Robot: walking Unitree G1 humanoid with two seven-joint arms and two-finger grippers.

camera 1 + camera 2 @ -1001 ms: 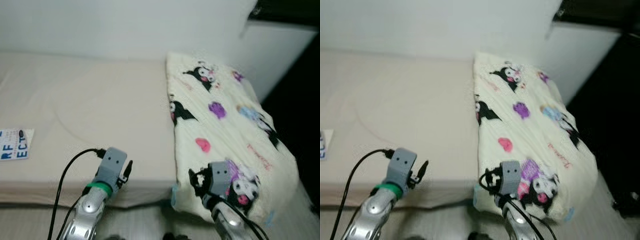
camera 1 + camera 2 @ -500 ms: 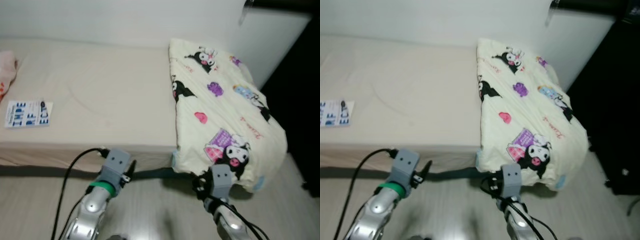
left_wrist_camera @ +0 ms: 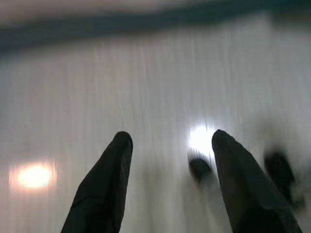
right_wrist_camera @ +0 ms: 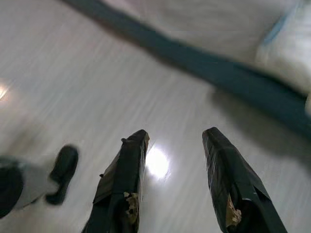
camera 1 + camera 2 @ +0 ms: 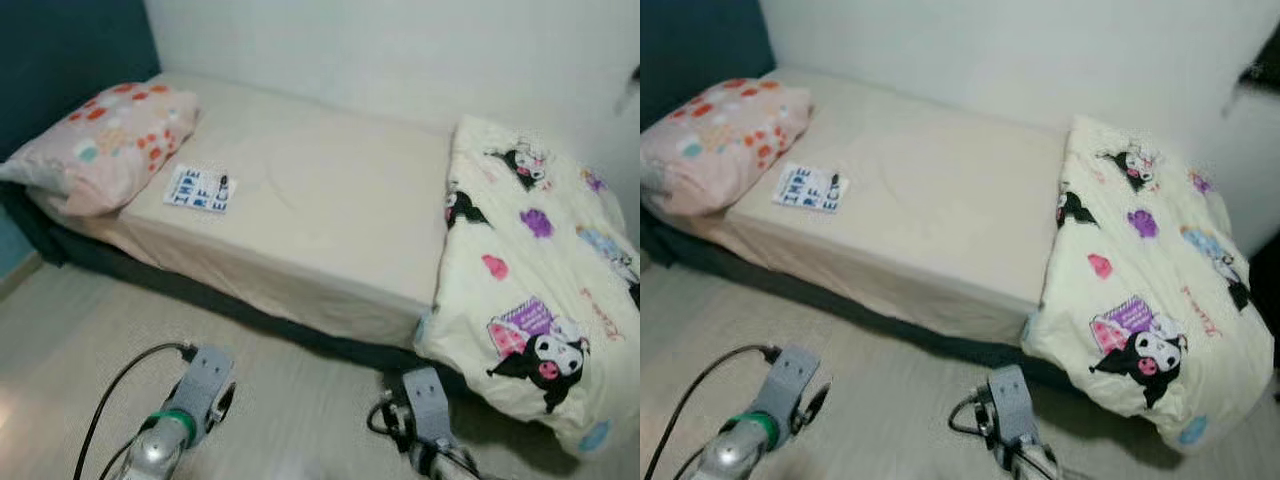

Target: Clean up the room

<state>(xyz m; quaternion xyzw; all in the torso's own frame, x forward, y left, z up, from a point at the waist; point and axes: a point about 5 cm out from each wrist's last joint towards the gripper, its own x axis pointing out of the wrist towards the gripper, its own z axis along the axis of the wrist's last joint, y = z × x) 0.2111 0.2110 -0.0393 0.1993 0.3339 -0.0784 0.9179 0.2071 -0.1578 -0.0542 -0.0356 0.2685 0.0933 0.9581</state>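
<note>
Both grippers, left (image 3: 167,184) and right (image 4: 175,187), hung spread and empty above the floor (image 5: 80,330). A book (image 5: 200,187) lay near the bed's (image 5: 330,230) pillow (image 5: 105,140) end, a folded blanket (image 5: 530,280) covering its opposite end; likely approach stage.

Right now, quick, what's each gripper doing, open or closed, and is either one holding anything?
Left gripper: open, holding nothing, hanging over the floor.
Right gripper: open, holding nothing, over the floor near the bed.
</note>
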